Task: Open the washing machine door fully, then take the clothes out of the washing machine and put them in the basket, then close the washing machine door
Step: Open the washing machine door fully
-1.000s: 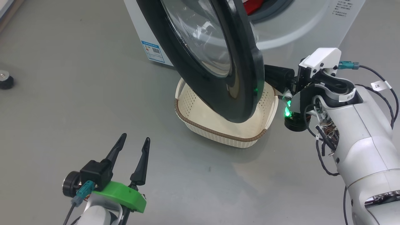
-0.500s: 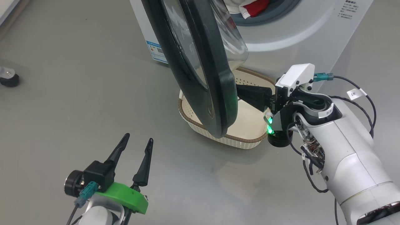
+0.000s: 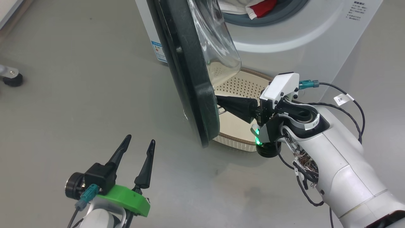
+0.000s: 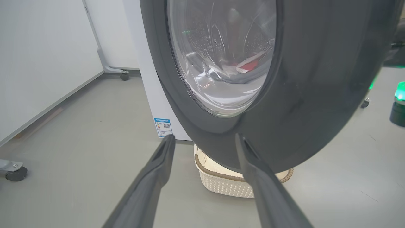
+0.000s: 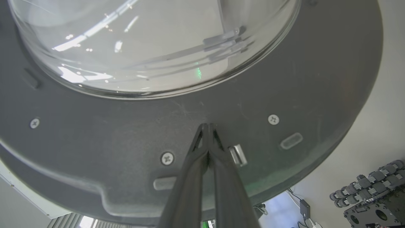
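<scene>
Right wrist view: the right gripper point(image 5: 207, 126), fingers pressed together, noses the inner face of the large round black-rimmed glass washing machine door point(image 5: 284, 95) beside the silver latch hook. The left gripper point(image 3: 139, 139) hangs spread, empty. Danger: the tips could skid on smooth plastic, and the door would swing back over the cream perforated basket point(image 3: 234, 144).

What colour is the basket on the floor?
The basket is cream with a brown rim, clearest in the left wrist view.

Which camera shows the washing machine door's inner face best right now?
Right wrist view: the washing machine door shows its inner face broadly, the shut right end effector pointing at it. Head view catches the door nearly edge-on; left wrist view gives its outer face.
</scene>
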`<state>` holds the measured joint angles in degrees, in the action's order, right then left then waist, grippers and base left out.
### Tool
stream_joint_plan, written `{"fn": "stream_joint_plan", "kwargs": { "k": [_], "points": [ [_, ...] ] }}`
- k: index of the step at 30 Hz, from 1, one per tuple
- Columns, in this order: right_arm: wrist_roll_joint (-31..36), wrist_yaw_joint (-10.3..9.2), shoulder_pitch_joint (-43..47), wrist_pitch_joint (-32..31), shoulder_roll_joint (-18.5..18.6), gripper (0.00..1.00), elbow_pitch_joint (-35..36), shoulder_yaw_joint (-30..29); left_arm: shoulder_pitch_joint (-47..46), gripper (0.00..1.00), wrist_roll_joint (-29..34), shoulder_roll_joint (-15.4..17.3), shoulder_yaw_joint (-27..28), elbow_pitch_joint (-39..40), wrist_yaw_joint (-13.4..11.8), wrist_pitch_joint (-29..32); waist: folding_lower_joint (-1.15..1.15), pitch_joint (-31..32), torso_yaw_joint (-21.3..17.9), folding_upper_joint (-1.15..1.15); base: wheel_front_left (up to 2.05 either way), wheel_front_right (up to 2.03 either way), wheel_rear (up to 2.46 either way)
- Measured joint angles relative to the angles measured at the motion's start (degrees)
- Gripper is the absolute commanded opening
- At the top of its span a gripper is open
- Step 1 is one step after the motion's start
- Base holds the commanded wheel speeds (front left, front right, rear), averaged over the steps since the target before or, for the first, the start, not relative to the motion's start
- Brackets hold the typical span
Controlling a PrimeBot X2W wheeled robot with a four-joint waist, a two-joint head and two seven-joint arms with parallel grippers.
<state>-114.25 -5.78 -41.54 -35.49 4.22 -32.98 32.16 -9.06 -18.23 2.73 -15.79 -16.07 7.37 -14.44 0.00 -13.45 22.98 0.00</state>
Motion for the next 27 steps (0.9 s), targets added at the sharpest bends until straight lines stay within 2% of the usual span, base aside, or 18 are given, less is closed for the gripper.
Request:
{"fn": "stream_joint_plan", "kwargs": {
  "k": [10, 21, 24, 27],
  "points": [
    [-3.8, -0.42, 1.0, 2.9, 0.1, 0.0, 3.8, 5.0, 0.1, 1.0, -0.4, 0.0, -0.1, 0.3, 0.0, 0.0, 0.0, -0.1, -0.1, 0.0, 0.0, 0.0, 0.0],
    [-3.0, -0.33, 1.2, 7.8, -0.3, 0.0, 3.3, 7.0, 1.5, 1.0, -1.0, -0.1, 2.1, -0.1, 0.0, 0.0, 0.0, 1.1, -0.5, 0.0, 0.0, 0.0, 0.0],
    [-0.2, 0.75, 1.8, 10.3, -0.3, 0.0, 1.9, 6.5, 1.9, 1.0, -1.0, -0.1, 2.9, -0.1, 0.0, 0.0, 0.0, 2.0, -1.0, 0.0, 0.0, 0.0, 0.0],
    [3.8, 3.43, 2.3, 14.3, 0.7, 0.0, 1.3, 6.3, 2.1, 1.0, -1.0, -0.1, 4.3, -0.1, 0.0, 0.0, 0.0, 3.1, -1.7, 0.0, 0.0, 0.0, 0.0]
  ]
}}
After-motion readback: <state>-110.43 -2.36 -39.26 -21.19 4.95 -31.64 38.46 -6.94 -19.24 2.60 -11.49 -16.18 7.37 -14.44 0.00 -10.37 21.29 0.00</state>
